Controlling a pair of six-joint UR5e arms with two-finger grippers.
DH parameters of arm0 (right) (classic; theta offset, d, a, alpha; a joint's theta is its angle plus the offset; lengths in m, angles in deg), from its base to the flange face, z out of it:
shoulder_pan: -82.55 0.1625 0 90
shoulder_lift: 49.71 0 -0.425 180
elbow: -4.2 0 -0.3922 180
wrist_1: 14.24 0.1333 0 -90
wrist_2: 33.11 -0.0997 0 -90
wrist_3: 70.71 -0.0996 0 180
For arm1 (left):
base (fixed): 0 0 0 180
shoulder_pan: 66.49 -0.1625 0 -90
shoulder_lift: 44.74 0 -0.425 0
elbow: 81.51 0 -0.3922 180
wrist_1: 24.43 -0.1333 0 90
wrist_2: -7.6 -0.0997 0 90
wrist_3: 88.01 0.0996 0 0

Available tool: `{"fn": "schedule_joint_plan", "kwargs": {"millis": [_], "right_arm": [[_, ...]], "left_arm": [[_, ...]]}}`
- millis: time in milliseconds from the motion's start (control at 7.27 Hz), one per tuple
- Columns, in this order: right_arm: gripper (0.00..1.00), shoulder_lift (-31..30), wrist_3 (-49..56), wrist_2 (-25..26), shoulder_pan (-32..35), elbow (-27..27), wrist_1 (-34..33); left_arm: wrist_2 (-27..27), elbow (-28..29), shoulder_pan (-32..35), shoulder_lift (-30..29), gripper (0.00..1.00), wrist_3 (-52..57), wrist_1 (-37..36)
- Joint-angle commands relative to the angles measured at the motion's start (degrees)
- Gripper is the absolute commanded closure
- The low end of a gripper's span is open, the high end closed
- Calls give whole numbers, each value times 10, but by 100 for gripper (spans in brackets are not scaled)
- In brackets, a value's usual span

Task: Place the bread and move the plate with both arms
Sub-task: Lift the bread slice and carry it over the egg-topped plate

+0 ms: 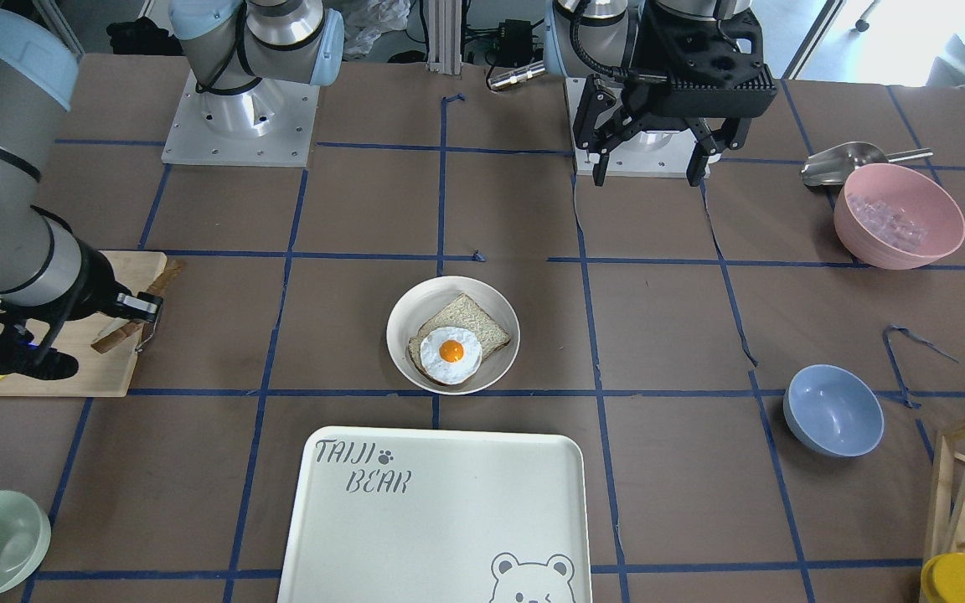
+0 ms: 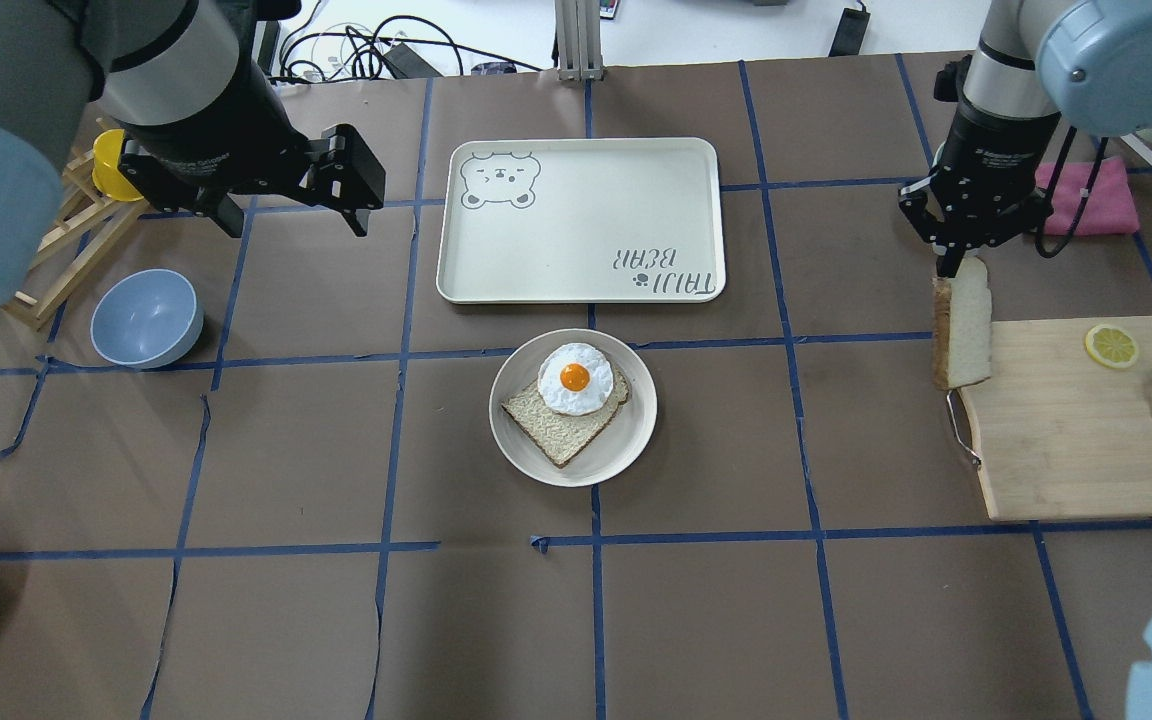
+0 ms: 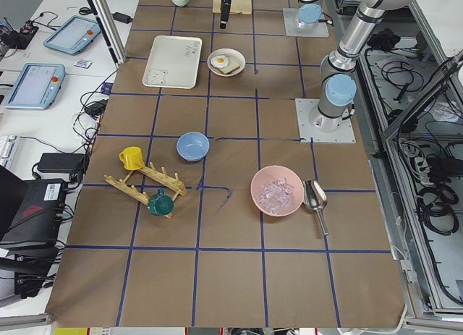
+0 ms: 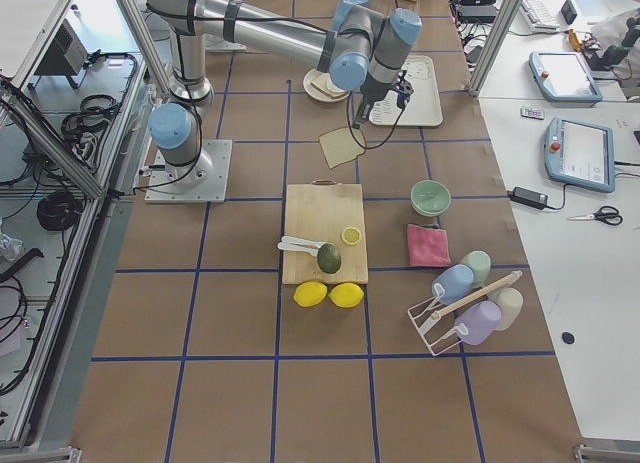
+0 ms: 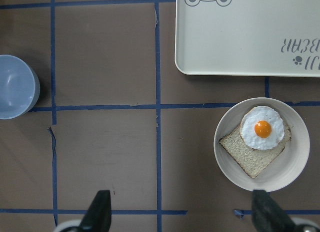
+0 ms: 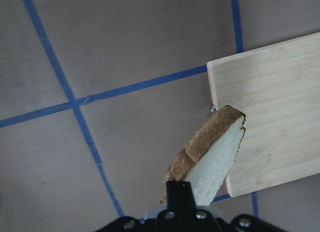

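Observation:
The bread (image 2: 961, 325) is a plain slice that hangs upright from my right gripper (image 2: 966, 255), which is shut on its top edge, over the left end of the cutting board (image 2: 1066, 430). It also shows in the right wrist view (image 6: 215, 157) and the exterior right view (image 4: 340, 146). The off-white plate (image 2: 626, 440) sits at the table's middle and holds a slice with a fried egg (image 2: 574, 378). My left gripper (image 2: 291, 215) is open and empty, high above the table to the left of the tray; its wrist view shows the plate (image 5: 295, 167) at lower right.
The bear-printed tray (image 2: 581, 220) lies just beyond the plate. A lemon slice (image 2: 1110, 345), an avocado and cutlery lie on the cutting board. A blue bowl (image 2: 146, 318) and a wooden rack (image 2: 66, 250) are at the left. A pink bowl (image 1: 899, 215) holds ice.

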Motion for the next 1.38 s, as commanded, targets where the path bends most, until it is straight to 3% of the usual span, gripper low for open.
{"fn": "schedule_joint_plan", "kwargs": {"millis": [0, 275, 825, 1238], "right_arm": [[100, 6, -157, -74, 85, 10, -1], [100, 17, -295, -117, 166, 28, -23], [100, 47, -445, -158, 252, 40, -54], [100, 69, -450, -158, 262, 39, -65]], "left_arm": [[0, 0, 0, 0, 0, 0, 0], [-1, 0, 0, 0, 0, 0, 1], [-1, 0, 0, 0, 0, 0, 1], [-1, 0, 0, 0, 0, 0, 1]]}}
